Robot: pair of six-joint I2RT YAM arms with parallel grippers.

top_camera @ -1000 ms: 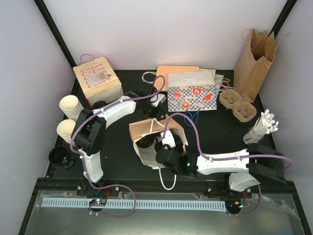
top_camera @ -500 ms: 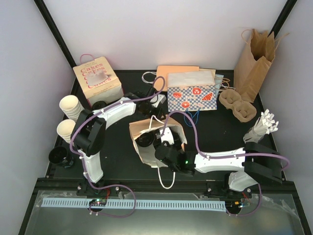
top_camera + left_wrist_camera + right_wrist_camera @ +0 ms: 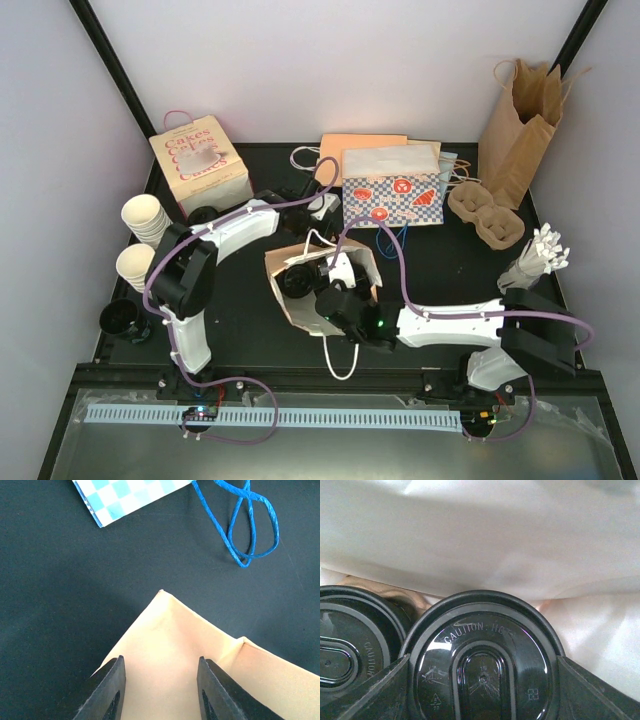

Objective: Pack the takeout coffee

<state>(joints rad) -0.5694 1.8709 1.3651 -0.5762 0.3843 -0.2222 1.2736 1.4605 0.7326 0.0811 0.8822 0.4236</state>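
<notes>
A tan paper bag stands upright mid-table, mouth open upward. My right gripper reaches into that mouth and is shut on the takeout coffee. Its fingers press both sides of the black "CAUTION HOT" lid, and the cup body is hidden below. A second lidded cup sits just left of it inside the bag, also seen from above. My left gripper is open at a tented fold of the bag's rim at the far edge.
A Cakes box, stacked lidless cups and loose black lids line the left side. A checkered bag with a blue cord, a pulp cup carrier, a tall brown bag and white utensils stand behind and right.
My right gripper has slid a little left, deeper into the bag's mouth, with the cup in it. The left arm has stayed put.
</notes>
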